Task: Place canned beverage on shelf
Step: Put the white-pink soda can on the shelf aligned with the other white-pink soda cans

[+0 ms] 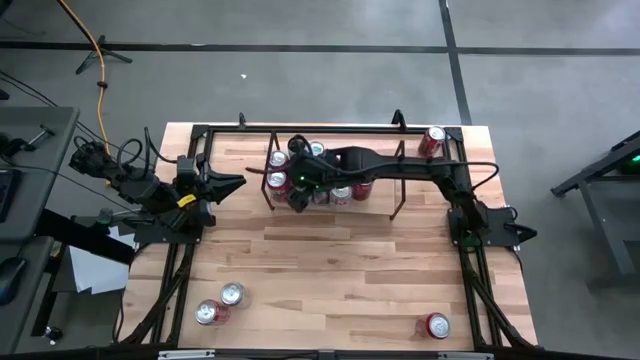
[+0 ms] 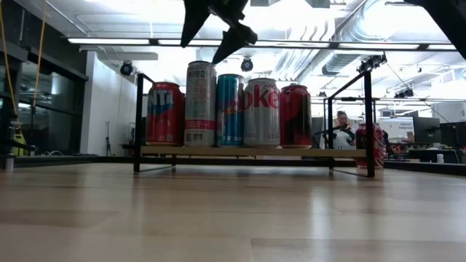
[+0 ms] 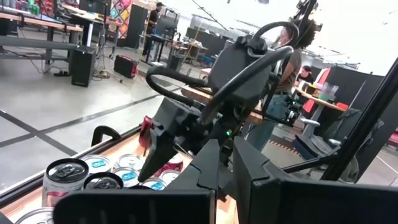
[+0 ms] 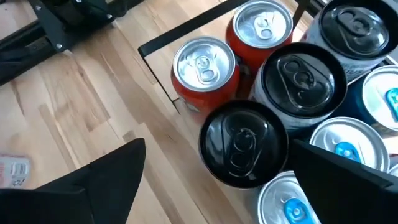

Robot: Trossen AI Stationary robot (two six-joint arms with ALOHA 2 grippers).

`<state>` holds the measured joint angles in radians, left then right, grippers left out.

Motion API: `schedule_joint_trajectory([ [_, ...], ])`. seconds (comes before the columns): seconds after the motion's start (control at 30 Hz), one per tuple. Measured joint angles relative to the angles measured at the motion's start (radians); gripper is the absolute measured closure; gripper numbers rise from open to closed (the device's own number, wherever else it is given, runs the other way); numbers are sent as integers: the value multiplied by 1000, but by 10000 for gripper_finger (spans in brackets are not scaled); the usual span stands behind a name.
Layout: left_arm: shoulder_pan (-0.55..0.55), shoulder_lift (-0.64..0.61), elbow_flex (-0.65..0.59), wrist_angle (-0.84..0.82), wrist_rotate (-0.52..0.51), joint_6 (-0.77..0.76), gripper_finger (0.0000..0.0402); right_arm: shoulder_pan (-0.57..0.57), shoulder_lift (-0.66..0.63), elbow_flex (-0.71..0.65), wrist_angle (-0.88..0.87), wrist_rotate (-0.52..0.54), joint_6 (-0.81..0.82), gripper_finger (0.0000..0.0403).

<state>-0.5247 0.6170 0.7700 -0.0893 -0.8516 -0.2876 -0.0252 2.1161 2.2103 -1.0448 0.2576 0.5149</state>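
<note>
The shelf (image 1: 398,190) is a low black rod rack at the far middle of the table; its see-through top (image 2: 342,153) carries several upright cans (image 2: 261,113) crowded from its left end past its middle. My right gripper (image 1: 296,170) is open and empty, pointing down above those cans. In the right wrist view its fingers (image 4: 118,177) stand wide on either side of a black-topped can (image 4: 242,143), and in the low view its fingertips (image 2: 237,36) are clear above the can tops. My left gripper (image 1: 238,182) waits shut just left of the shelf.
Loose cans stand on the table: one red at the far right corner (image 1: 432,140), two at the near left (image 1: 220,303), and one near the right front edge (image 1: 436,325). The shelf's right end (image 1: 385,175) is bare. A person shows in the room behind (image 2: 341,127).
</note>
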Motion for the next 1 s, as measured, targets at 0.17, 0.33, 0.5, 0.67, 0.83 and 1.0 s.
schedule_joint_trajectory([
  [0.17, 0, 5, 0, 4, 0, 1, 401, 11, 12, 1, -2, 24, 1, 23],
  [0.33, 1, 11, 0, 4, 1, -8, 402, 14, 36, 3, 7, 45, 16, 25],
  [0.5, 1, 13, 0, 3, 0, -24, 402, 19, 47, 4, 27, 85, 32, 37],
  [0.67, 1, 13, 0, 4, 0, -25, 402, 22, 49, 3, 5, 117, 38, 64],
  [0.83, 1, 13, 0, 6, 0, -26, 401, 21, 54, 2, -14, 169, 58, 79],
  [1.0, 1, 13, 0, 7, 0, -43, 401, 20, 54, 2, -19, 174, 81, 80],
])
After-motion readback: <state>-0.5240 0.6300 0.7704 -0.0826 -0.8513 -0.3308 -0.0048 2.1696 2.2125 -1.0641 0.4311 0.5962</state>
